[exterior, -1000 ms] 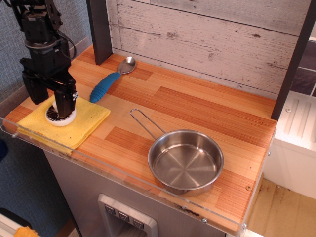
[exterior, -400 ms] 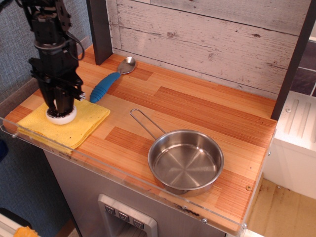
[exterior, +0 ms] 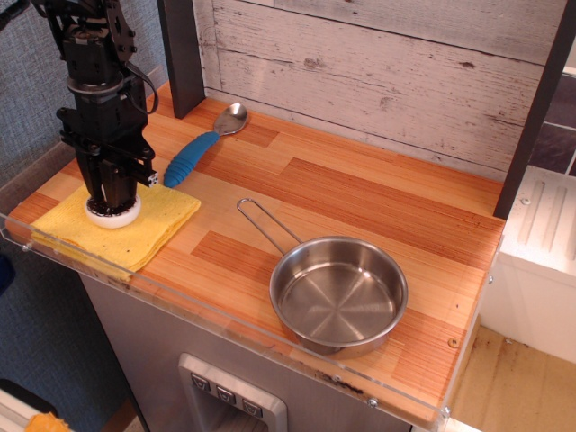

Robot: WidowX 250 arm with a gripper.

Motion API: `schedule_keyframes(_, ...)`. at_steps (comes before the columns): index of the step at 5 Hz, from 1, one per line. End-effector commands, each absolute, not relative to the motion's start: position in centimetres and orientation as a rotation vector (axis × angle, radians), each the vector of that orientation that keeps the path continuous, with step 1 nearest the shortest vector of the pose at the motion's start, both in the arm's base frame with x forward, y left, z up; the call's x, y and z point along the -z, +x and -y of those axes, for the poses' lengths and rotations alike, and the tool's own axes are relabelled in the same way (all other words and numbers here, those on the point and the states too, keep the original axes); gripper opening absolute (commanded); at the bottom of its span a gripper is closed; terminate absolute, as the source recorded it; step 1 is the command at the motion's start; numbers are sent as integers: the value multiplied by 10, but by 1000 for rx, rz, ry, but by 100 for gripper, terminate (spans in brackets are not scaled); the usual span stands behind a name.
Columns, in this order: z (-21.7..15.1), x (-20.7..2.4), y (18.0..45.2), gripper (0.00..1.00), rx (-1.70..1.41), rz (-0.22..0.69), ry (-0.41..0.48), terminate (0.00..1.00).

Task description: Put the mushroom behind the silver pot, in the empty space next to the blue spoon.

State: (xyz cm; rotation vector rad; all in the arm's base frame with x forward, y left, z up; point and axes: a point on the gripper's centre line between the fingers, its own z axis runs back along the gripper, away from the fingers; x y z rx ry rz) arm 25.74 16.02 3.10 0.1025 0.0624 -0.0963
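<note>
While pressed straight down at the far left of the counter, gripper (exterior: 112, 200) sits directly over the mushroom (exterior: 113, 214), fingers drawn in close around its middle; whether actually clamped on it or merely straddling it cannot be told, since the black body hides the contact. Only the white rim of the mushroom visible, resting on the yellow cloth (exterior: 135, 236) near the counter's front left corner.

Just right of the arm, and further back: blue spoon (exterior: 202, 147), handle angled toward the cloth, metal bowl pointing at the plank wall. Touching nothing.

Further right, bare striped wood: the empty space (exterior: 342, 189), lying between the spoon and the right edge, behind the silver pot (exterior: 338, 294). Pot near the front right, open and empty, wire handle reaching back-left toward the middle of the counter.

Judged step: the grasp, at its very bottom, mushroom not yet off the cloth. Transport and placing both undone.

Next move, as a judgement: confirm a firm hold, lift clear of the cloth, carry rightward and back past the spoon without brushing its handle, then set down on the open wood behind the pot, well clear of the wire handle.
</note>
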Motion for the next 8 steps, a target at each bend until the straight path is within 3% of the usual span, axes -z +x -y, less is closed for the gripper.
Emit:
schedule_keyframes(1, -110, -96, 245, 0, 193, 103, 86, 0)
schedule_keyframes(2, -64, -101, 244, 0, 320, 107, 57, 0)
schedule_keyframes(3, -27, -94, 265, 0, 417, 90, 30, 0)
schedule_keyframes(5, 3, -80, 340, 0, 423, 79, 17, 0)
schedule_keyframes(7, 38, -67, 373, 0, 510, 95, 31, 0)
schedule_keyframes(8, 41, -67, 378, 0, 543, 134, 40, 0)
